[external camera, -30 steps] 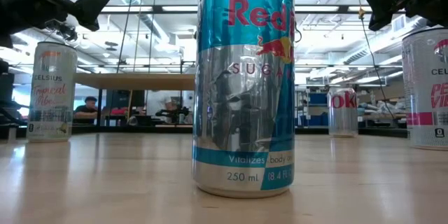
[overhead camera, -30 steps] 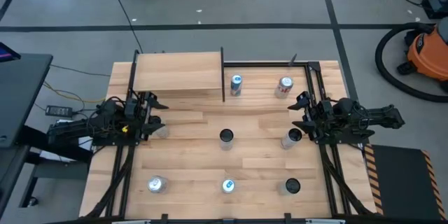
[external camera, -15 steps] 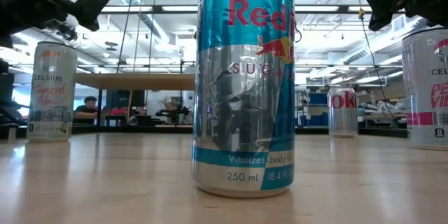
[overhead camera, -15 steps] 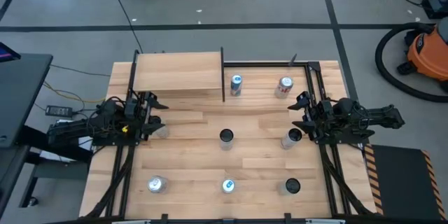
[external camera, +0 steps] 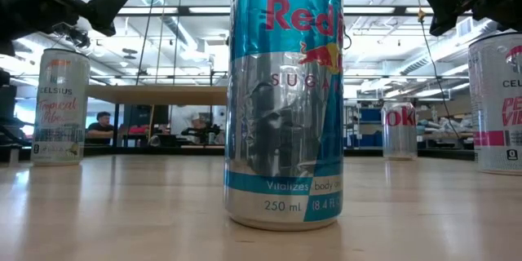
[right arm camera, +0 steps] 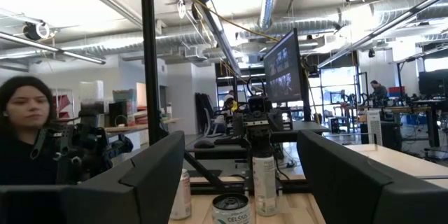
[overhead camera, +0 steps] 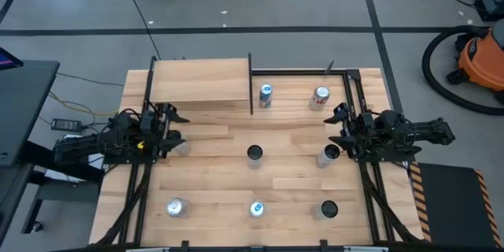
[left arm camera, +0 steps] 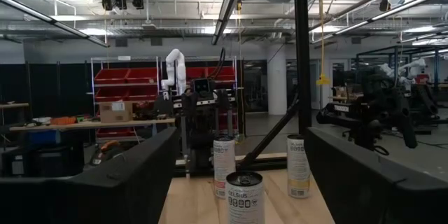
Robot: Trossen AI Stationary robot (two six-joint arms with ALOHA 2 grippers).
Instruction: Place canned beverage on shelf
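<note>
The shelf point(overhead camera: 201, 81) is a pale-wood panel in black rods at the table's far left. Several cans stand upright on their bases on the tabletop. A blue can point(overhead camera: 265, 94) and a red-and-white can point(overhead camera: 320, 97) stand at the far side. Two stand mid-table point(overhead camera: 254, 153) point(overhead camera: 328, 154). Three stand along the near edge, the middle one a blue-and-silver can point(external camera: 285, 98). My left gripper point(overhead camera: 175, 126) is open above the left edge, beside a can point(overhead camera: 180, 147). My right gripper point(overhead camera: 338, 124) is open above the right edge.
Black frame rods point(overhead camera: 251, 83) rise beside the shelf and along the table's left and right sides. An orange vacuum point(overhead camera: 480, 59) stands on the floor at the far right. A person point(right arm camera: 28, 140) shows beyond the table in the right wrist view.
</note>
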